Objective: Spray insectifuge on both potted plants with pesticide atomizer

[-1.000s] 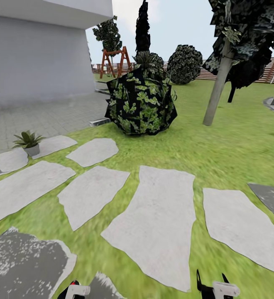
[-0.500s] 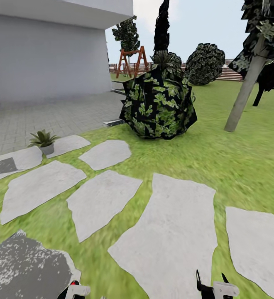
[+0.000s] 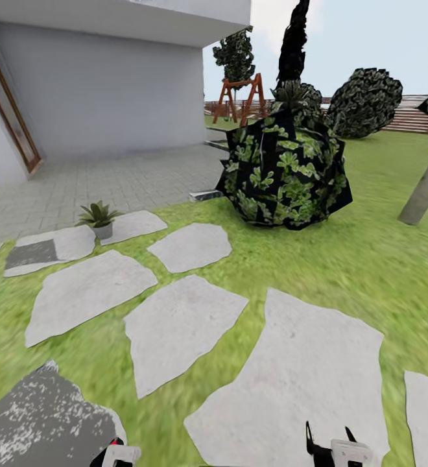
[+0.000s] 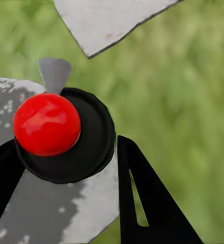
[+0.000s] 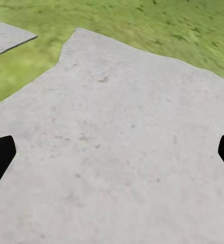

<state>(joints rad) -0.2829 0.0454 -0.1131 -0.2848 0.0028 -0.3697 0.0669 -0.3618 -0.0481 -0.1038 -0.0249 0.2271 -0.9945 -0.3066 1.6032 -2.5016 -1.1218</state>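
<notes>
One potted plant stands upright in your head view, far left at the paving edge beside a stepping stone. Your right gripper is spread wide over bare stone — empty. Left gripper: fingers apart over a dark stone — atomizer held.

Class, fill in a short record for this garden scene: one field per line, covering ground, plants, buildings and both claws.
ground: lawn with grey stepping stones
potted plant: one, upright between two stones near the paving
big bush: dark, leafy, beyond the stones
building: grey wall, brown door frame
far back: slat fence, red-brown frame
left claw: low over a dark stone
right claw: open, empty, over a pale stone
atomizer: in the left claw
</notes>
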